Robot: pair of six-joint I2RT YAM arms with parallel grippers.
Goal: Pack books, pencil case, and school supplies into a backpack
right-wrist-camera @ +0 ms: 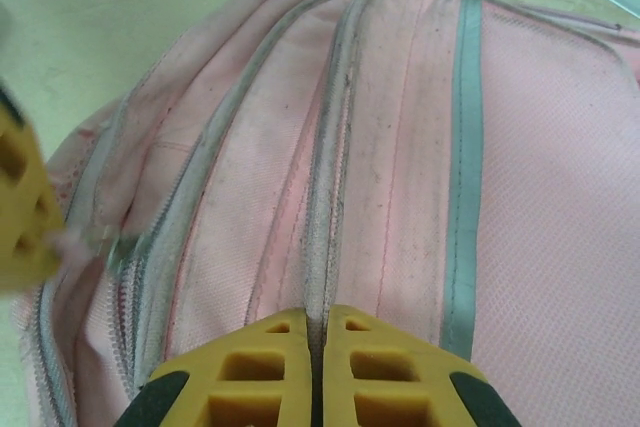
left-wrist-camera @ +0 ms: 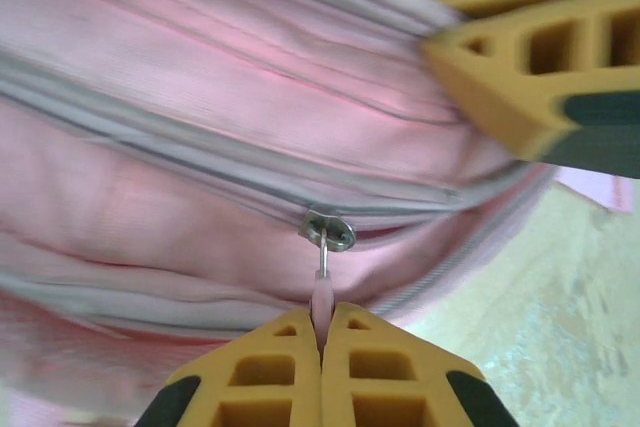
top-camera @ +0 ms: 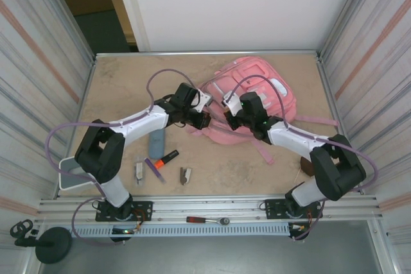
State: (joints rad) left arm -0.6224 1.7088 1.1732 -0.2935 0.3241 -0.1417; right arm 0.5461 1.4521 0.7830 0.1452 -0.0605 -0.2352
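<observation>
The pink backpack (top-camera: pixel 257 91) lies flat at the table's middle back. My left gripper (left-wrist-camera: pixel 322 332) is shut on the pink pull tab of its zipper (left-wrist-camera: pixel 328 230), at the near left edge of the bag (top-camera: pixel 204 119). My right gripper (right-wrist-camera: pixel 318 325) is shut on a grey zipper ridge of the backpack (right-wrist-camera: pixel 330 197), just right of the left one (top-camera: pixel 228 119). The slate-blue pencil case (top-camera: pixel 155 144), the orange-and-black highlighter (top-camera: pixel 167 157), a purple pen (top-camera: pixel 154 168), a silvery piece (top-camera: pixel 139 171) and a grey-brown clip (top-camera: pixel 185 175) lie at the front left. A brown object peeks from under the right arm.
A grey tray (top-camera: pixel 69 181) sits at the front left corner under the left arm. A red-handled tool (top-camera: pixel 207 220) lies on the rail before the table. Pink straps (top-camera: pixel 314 120) trail right of the bag. Metal walls close both sides.
</observation>
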